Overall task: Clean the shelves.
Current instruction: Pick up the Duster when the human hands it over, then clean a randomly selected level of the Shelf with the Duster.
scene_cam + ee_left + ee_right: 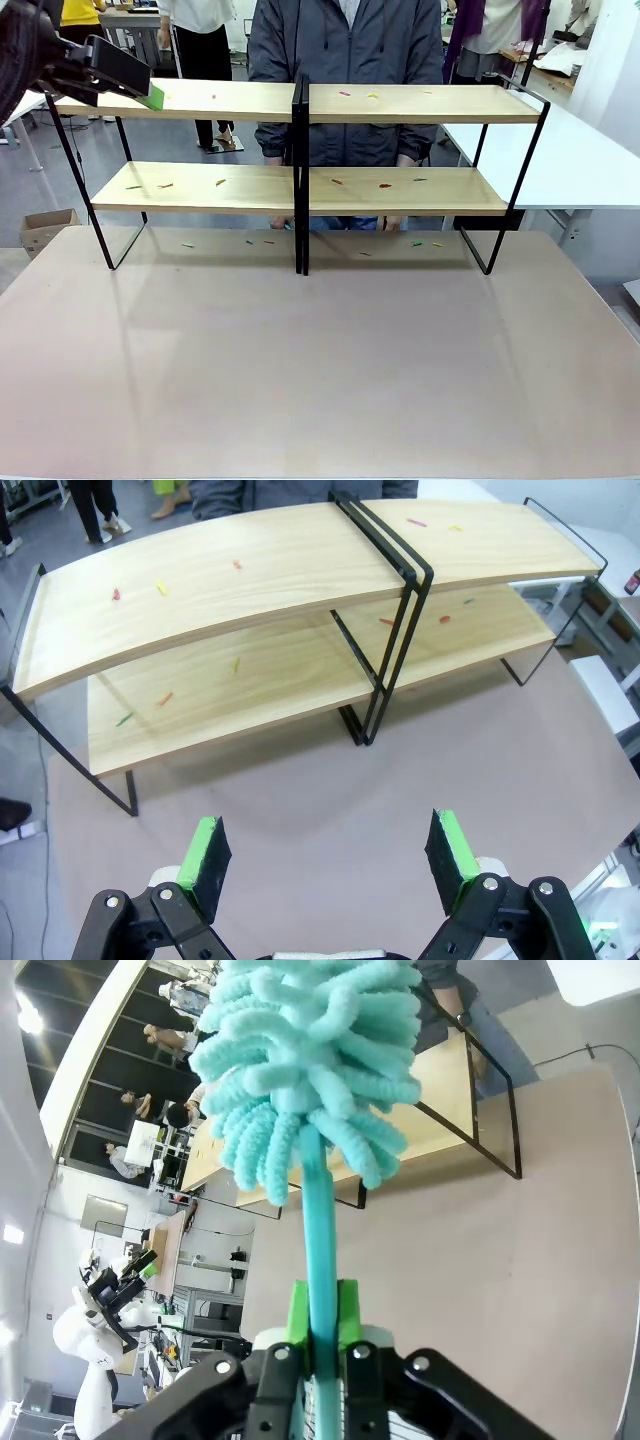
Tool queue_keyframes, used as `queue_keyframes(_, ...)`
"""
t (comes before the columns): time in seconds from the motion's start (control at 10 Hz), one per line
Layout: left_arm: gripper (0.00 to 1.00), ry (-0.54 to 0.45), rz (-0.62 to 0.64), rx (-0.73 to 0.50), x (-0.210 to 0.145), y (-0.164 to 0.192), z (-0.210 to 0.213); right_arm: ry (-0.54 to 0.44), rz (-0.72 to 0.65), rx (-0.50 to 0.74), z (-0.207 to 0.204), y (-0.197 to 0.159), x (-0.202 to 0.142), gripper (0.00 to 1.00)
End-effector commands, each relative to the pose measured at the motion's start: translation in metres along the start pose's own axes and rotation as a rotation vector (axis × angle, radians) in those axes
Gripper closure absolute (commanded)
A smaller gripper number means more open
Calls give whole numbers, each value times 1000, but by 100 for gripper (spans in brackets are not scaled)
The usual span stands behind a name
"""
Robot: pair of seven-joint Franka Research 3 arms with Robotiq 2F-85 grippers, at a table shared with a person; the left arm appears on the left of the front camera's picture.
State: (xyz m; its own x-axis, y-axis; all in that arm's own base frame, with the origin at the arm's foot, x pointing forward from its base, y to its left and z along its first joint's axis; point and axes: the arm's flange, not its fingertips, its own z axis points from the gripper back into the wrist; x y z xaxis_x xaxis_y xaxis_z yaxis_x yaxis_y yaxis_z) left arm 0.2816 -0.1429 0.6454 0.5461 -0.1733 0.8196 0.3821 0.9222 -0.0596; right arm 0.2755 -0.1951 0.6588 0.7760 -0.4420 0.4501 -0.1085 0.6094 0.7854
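The left tool (328,848), jaws apart, is hovering with the shelves (250,580) ahead; the right tool (322,1315) is clamping a duster (310,1060), head pointing away.

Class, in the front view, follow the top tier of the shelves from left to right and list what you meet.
left gripper → left top board → central black upright → right top board → white table
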Motion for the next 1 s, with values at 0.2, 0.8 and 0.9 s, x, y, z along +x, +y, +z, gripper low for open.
queue_keyframes(0.2, 0, -10, 2, -5, 0, 1, 0, 2, -12, 13, 4, 2, 2, 100)
queue_keyframes(0.8, 0, -10, 2, -5, 0, 1, 0, 194, 216, -104, -14, 18, -42, 88)
queue_keyframes(0.9, 0, -10, 2, -5, 0, 1, 0, 474, 365, -259, -48, 23, -101, 88)
